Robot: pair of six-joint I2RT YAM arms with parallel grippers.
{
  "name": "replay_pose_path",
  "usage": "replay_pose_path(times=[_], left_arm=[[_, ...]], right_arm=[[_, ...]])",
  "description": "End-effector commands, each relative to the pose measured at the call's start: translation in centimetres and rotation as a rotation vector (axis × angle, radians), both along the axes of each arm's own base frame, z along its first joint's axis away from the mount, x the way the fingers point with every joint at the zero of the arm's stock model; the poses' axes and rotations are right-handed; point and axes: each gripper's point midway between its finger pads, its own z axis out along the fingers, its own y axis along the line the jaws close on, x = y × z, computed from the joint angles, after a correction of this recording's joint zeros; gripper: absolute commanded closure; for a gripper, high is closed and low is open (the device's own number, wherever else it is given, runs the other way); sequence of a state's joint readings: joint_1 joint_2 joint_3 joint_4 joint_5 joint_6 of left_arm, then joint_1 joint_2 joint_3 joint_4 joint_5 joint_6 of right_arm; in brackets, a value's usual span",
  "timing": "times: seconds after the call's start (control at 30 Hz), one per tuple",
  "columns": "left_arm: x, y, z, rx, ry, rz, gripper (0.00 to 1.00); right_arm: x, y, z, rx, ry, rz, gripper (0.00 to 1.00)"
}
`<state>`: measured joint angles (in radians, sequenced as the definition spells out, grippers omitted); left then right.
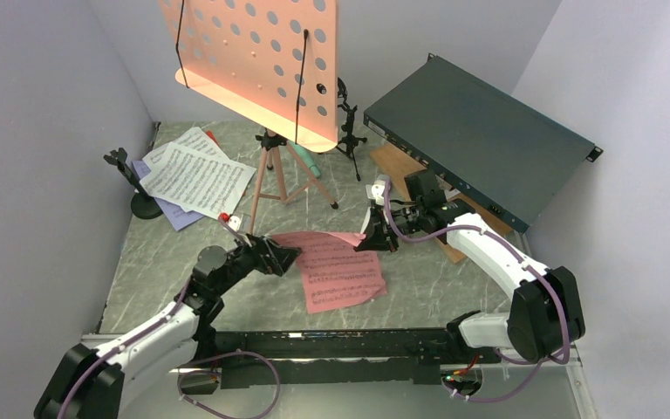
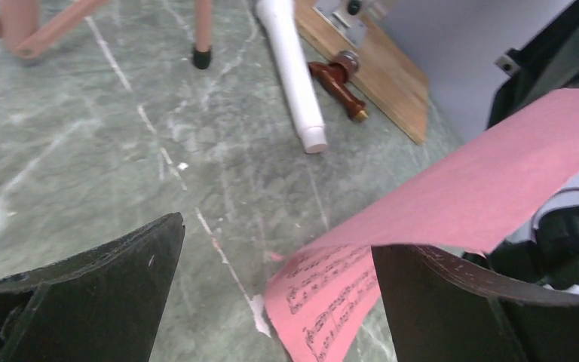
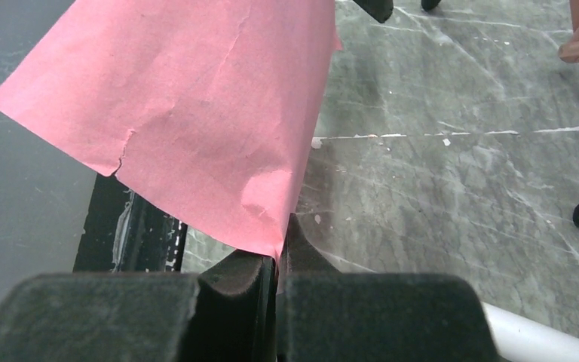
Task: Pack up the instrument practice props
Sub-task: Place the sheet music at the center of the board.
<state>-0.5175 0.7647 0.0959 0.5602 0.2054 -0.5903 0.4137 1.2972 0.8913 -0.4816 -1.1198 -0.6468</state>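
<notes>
Nearest the arm bases, the left gripper (image 1: 272, 256) sits low over the marble table (image 1: 157, 271) with its jaws spread wide, holding nothing, at the left edge of the red sheet-music page (image 1: 342, 275). The right gripper (image 1: 372, 239) is clenched on that page's far right corner, holding it raised while the rest hangs in a curve. Farther back, white pages (image 1: 199, 179) lie over a lavender page (image 1: 173, 215), beside the pink tripod (image 1: 270, 175).
</notes>
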Motion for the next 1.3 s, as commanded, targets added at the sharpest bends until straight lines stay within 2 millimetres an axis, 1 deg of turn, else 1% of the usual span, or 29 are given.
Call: replay_pose_path(times=[0.0, 0.03, 0.2, 0.37, 0.4, 0.47, 0.5, 0.53, 0.57, 0.6, 0.7, 0.83, 0.97, 1.03, 1.13, 1.27], left_arm=[[-1.4, -2.3, 3.9, -0.128, -0.105, -0.176, 0.01], [-1.5, -2.4, 4.1, -0.137, -0.111, -0.189, 0.02], [-2.3, -3.3, 4.8, -0.166, -0.141, -0.275, 0.21], [-2.4, -3.8, 4.9, -0.169, -0.139, -0.31, 0.44], [-2.5, -3.8, 4.8, -0.168, -0.136, -0.31, 0.51], [-2.5, -3.7, 4.6, -0.162, -0.126, -0.307, 0.6], [-2.4, -3.7, 4.5, -0.156, -0.119, -0.303, 0.76], [-2.2, -3.6, 4.2, -0.148, -0.103, -0.289, 0.88], [-2.1, -3.4, 4.2, -0.141, -0.1, -0.28, 0.97], [-2.2, -3.4, 4.2, -0.137, -0.1, -0.28, 1.0], [-2.1, -3.0, 4.9, -0.157, -0.112, -0.25, 1.0], [-2.0, -2.5, 5.3, -0.118, -0.104, -0.222, 1.0], [-2.3, -1.8, 5.7, -0.089, -0.103, -0.197, 1.0], [-2.3, -1.4, 6.1, -0.075, -0.101, -0.179, 1.0], [-2.4, -0.8, 6.4, -0.052, -0.083, -0.146, 1.0], [-1.9, 0.6, 6.6, -0.014, -0.033, -0.056, 1.0]], right_arm=[[-0.2, 0.6, 1.9, 0.063, -0.026, 0.058, 1.0], [-0.2, 0.6, 1.9, 0.065, -0.026, 0.059, 1.0], [0.0, 0.6, 1.8, 0.061, -0.022, 0.046, 1.0], [0.4, 0.6, 1.7, 0.052, -0.015, 0.022, 1.0], [0.6, 0.6, 1.6, 0.049, -0.014, 0.014, 1.0], [0.8, 0.7, 1.5, 0.043, -0.005, -0.001, 1.0], [0.9, 0.7, 1.4, 0.041, -0.004, -0.007, 1.0], [1.0, 0.7, 1.4, 0.04, -0.005, -0.011, 1.0], [1.0, 0.7, 1.4, 0.038, -0.002, -0.014, 1.0], [1.1, 0.7, 1.3, 0.037, -0.001, -0.015, 1.0], [1.2, 0.7, 1.2, 0.032, 0.0, -0.021, 1.0], [1.3, 0.6, 0.9, 0.023, 0.005, -0.025, 0.85], [1.5, 0.5, 0.9, 0.014, -0.001, -0.034, 0.59], [1.5, 0.5, 0.9, 0.014, -0.005, -0.037, 0.5], [1.6, 0.5, 0.9, 0.012, -0.005, -0.041, 0.43], [1.8, 0.4, 0.9, 0.006, -0.006, -0.056, 0.36]])
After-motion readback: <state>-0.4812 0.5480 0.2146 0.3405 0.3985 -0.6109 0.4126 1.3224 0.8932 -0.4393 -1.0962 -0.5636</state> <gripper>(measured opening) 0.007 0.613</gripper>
